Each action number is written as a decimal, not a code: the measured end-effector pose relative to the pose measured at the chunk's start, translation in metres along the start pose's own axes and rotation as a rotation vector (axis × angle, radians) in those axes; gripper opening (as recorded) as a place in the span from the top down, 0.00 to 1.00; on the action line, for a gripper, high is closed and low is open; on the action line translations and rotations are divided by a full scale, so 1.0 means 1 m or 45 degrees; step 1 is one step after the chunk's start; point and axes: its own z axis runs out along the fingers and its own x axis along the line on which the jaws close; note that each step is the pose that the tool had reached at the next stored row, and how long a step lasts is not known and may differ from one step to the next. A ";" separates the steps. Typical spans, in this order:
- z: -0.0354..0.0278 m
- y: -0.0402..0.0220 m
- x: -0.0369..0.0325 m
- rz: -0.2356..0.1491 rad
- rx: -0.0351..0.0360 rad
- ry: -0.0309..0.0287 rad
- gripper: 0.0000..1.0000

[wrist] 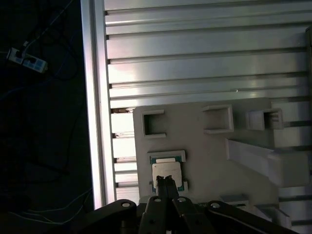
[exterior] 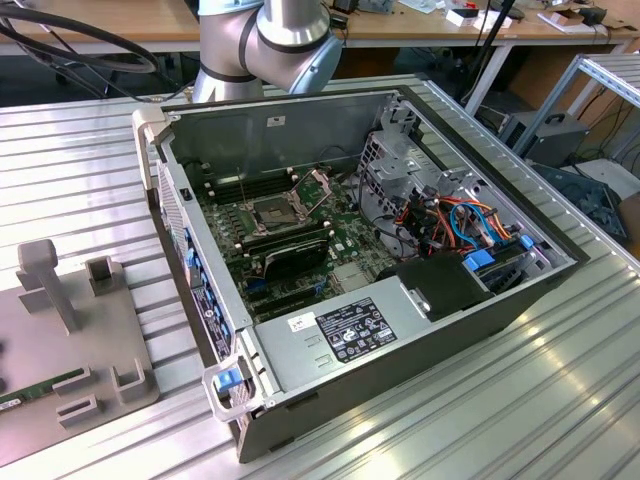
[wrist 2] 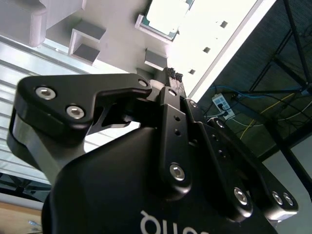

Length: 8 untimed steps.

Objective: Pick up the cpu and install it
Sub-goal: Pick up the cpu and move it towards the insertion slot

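Note:
The cpu (wrist: 167,172), a small square chip with a dull silver face, lies flat in a shallow nest on the grey fixture plate (wrist: 204,161). My gripper (wrist: 167,181) hangs above it with its two black fingers pressed together and nothing between them; the tips overlap the chip's near edge in the first wrist view. In the second wrist view the cpu (wrist 2: 167,15) sits beyond the shut gripper (wrist 2: 173,74). In the exterior view the open computer case (exterior: 300,345) shows the dark square socket (exterior: 272,211) with its metal frame (exterior: 318,186) hinged up.
The grey fixture plate (exterior: 70,330) lies on the ribbed aluminium table (exterior: 80,170) at the exterior view's left, with raised blocks and a green memory stick (exterior: 38,386). Cables and drive bays (exterior: 470,230) fill the case's right side. The table edge (wrist: 97,97) runs beside the fixture.

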 end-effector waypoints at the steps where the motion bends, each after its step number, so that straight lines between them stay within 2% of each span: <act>1: 0.0000 0.0000 0.0000 0.000 0.0000 0.0000 0.89; 6: 0.0000 0.0000 0.0000 0.000 0.0000 0.0001 0.89; 7: 0.0001 0.0000 0.0000 0.000 0.0000 0.0000 0.83; 8: 0.0001 0.0000 0.0000 0.000 0.0000 0.0000 0.83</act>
